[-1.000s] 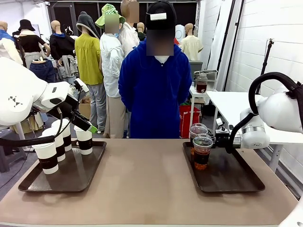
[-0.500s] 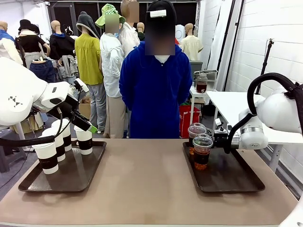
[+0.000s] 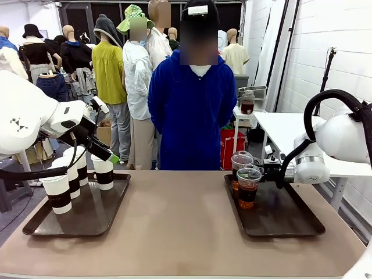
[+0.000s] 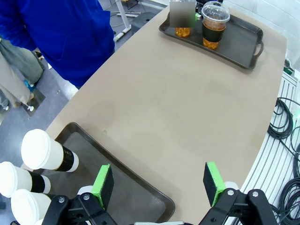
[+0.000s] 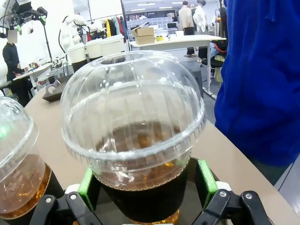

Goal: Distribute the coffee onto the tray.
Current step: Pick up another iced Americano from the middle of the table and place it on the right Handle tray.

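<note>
Iced coffee cup (image 5: pixel 132 140) stands on the right tray (image 3: pixel 290 224), right hand (image 5: pixel 146 187) spread open around its base, apparently just released; left hand (image 4: pixel 159 180) hangs open

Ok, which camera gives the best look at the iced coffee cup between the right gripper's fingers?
The right wrist view: the iced coffee cup sits close up between the green pads. The front view shows it half hidden behind the other; the left wrist view shows it small, partly blurred.
</note>
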Controlling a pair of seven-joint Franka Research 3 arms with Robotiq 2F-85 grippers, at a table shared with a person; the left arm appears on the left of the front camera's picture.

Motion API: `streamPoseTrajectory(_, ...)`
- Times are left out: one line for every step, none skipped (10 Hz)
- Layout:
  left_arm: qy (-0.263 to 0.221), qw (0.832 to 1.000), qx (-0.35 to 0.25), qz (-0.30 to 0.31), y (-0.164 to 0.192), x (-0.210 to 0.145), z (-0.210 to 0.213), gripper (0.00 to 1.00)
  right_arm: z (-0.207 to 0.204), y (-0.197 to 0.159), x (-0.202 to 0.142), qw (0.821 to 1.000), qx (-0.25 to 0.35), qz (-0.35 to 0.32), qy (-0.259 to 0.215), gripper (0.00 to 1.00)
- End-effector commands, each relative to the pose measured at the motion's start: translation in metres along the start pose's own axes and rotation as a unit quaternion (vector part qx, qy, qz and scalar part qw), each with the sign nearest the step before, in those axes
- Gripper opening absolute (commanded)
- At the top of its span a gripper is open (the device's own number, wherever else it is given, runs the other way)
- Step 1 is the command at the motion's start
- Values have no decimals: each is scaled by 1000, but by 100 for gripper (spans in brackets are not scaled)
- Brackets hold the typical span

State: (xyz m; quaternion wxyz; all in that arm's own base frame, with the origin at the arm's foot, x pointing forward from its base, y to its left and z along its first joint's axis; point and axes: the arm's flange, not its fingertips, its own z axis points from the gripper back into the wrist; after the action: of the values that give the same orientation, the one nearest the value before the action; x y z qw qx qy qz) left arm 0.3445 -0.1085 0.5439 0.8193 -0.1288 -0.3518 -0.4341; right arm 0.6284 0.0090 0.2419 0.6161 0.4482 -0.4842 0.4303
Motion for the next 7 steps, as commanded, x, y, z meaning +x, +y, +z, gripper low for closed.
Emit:
streamPoseTrajectory(-2,1000,-2,1,2,-1,0,100,7,9,2,1000,-26,-11,-6,100)
streamPoseTrajectory(-2,1000,-2,1,2,-1,0,100,13,11,0,999,-33,-15,-5,100)
streamPoseTrajectory(-2,1000,-2,1,2,-1,0,100,20,13,-1,999,-39,-20,-6,100)
streamPoseTrajectory(-2,1000,-2,1,2,-1,0,100,28,15,-3,999,-47,-25,-9,100)
streamPoseTrajectory(-2,1000,-2,1,2,-1,0,100,36,19,-7,998,-52,-30,-11,100)
streamPoseTrajectory(-2,1000,-2,1,2,-1,0,100,44,22,-8,998,-60,-33,-14,100)
streamPoseTrajectory(-2,1000,-2,1,2,-1,0,100,51,25,-12,997,-67,-38,-16,100)
